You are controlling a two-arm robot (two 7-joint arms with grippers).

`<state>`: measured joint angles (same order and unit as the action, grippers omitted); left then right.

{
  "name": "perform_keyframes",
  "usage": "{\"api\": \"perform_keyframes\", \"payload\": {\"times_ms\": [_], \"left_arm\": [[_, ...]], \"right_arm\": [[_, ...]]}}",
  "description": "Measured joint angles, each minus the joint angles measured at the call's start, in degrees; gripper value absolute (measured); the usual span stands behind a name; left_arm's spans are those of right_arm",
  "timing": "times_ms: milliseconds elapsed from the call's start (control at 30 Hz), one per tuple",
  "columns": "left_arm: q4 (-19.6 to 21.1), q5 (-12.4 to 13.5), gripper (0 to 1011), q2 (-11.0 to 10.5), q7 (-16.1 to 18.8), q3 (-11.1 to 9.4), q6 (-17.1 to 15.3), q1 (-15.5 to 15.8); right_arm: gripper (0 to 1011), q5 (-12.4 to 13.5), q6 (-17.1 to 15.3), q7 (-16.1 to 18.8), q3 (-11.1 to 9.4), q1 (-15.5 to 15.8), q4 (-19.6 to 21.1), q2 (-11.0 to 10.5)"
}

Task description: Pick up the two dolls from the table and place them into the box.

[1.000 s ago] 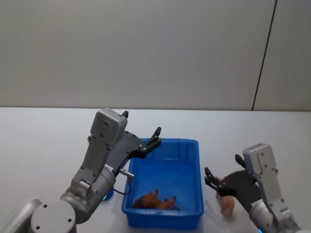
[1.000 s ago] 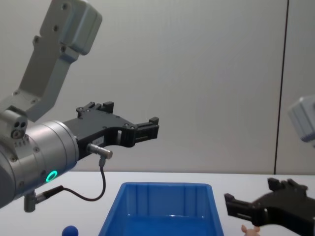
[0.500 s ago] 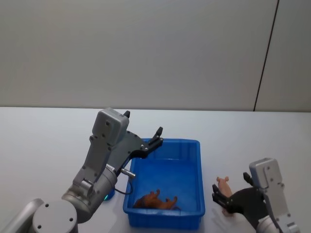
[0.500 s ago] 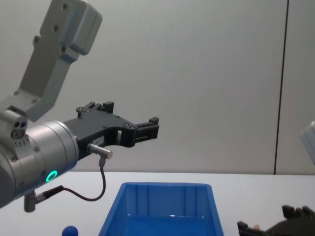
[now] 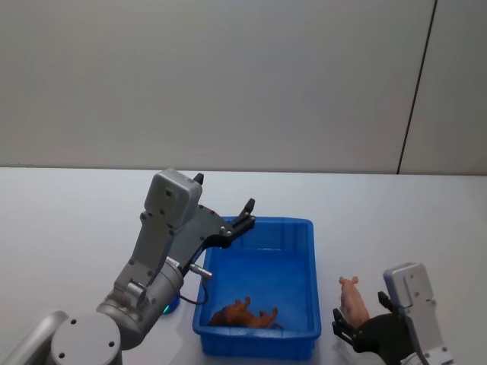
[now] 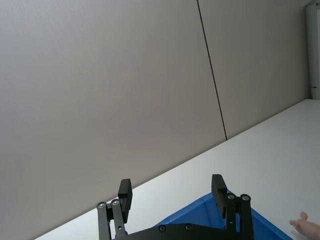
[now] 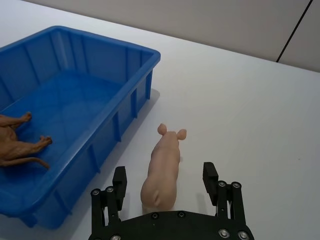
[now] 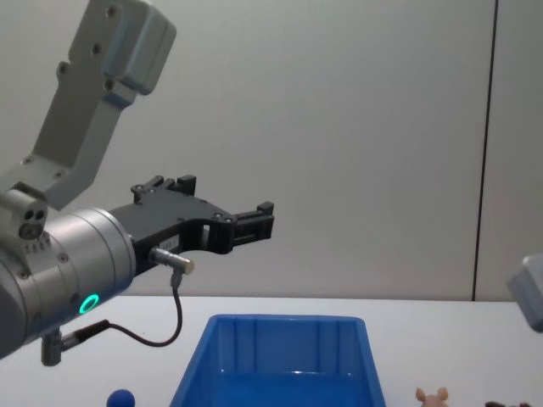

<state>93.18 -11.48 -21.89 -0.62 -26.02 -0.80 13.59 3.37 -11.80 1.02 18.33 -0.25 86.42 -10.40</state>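
Over on the right side of the white table, close to the near edge, the pale pink doll is sitting with its back uppermost just beside the right wall of the blue box, not touching it, its snout and pointed ears facing the far side. The right tool is reaching in low from the near side with its fingers spread wide; they are flanking the doll's hind end, one on each side, and a gap is showing between each finger and the pink body, so nothing is being pinched. The shaggy reddish-brown doll is lying on its side on the floor of the box, near the near wall and toward the left corner. The left tool is hanging in the air above the far left corner of the box, its fingers also spread apart and carrying nothing, pointing away toward the far wall. A small dark-blue ball is resting on the table to the left of the box, under the left arm.
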Motion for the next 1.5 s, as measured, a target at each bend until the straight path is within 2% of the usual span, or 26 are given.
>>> {"api": "perform_keyframes", "payload": {"times_ms": [67, 267, 433, 467, 500, 533, 600, 633, 733, 1133, 1400, 1500], "left_arm": [[0.0, 0.0, 1001, 0.0, 0.0, 0.0, 0.0, 0.0], [0.0, 0.0, 1001, 0.0, 0.0, 0.0, 0.0, 0.0], [0.0, 0.0, 1001, 0.0, 0.0, 0.0, 0.0, 0.0], [0.0, 0.0, 1001, 0.0, 0.0, 0.0, 0.0, 0.0], [0.0, 0.0, 1001, 0.0, 0.0, 0.0, 0.0, 0.0], [0.0, 0.0, 1001, 0.0, 0.0, 0.0, 0.0, 0.0], [0.0, 0.0, 1001, 0.0, 0.0, 0.0, 0.0, 0.0], [0.0, 0.0, 1001, 0.0, 0.0, 0.0, 0.0, 0.0], [0.0, 0.0, 1001, 0.0, 0.0, 0.0, 0.0, 0.0], [0.0, 0.0, 1001, 0.0, 0.0, 0.0, 0.0, 0.0], [0.0, 0.0, 1001, 0.0, 0.0, 0.0, 0.0, 0.0], [0.0, 0.0, 1001, 0.0, 0.0, 0.0, 0.0, 0.0]], "right_arm": [[941, 0.0, 0.0, 0.0, 0.0, -0.2, -0.5, 0.2], [756, -0.1, 0.8, 0.1, 0.1, -1.1, -2.7, 1.0], [641, -0.1, 1.3, 0.1, 0.2, -1.6, -3.9, 1.5], [585, -0.1, 1.4, 0.1, 0.2, -1.7, -4.0, 1.5], [585, -0.1, 1.5, 0.1, 0.2, -1.7, -4.1, 1.6], [518, -0.1, 1.6, 0.1, 0.2, -1.8, -4.3, 1.7], [480, -0.1, 1.7, 0.0, 0.2, -1.9, -4.6, 1.8], [419, -0.1, 1.7, 0.0, 0.2, -2.0, -4.7, 1.9], [386, 0.1, 1.8, -0.4, 0.1, -2.1, -4.8, 2.0], [386, 0.7, 2.5, -1.8, -0.4, -2.2, -3.1, 2.2], [386, 0.6, 4.8, -1.8, -0.7, -2.3, -0.7, 2.2], [384, 0.5, 6.1, -0.6, -0.8, -2.7, 0.3, 2.2]]}}
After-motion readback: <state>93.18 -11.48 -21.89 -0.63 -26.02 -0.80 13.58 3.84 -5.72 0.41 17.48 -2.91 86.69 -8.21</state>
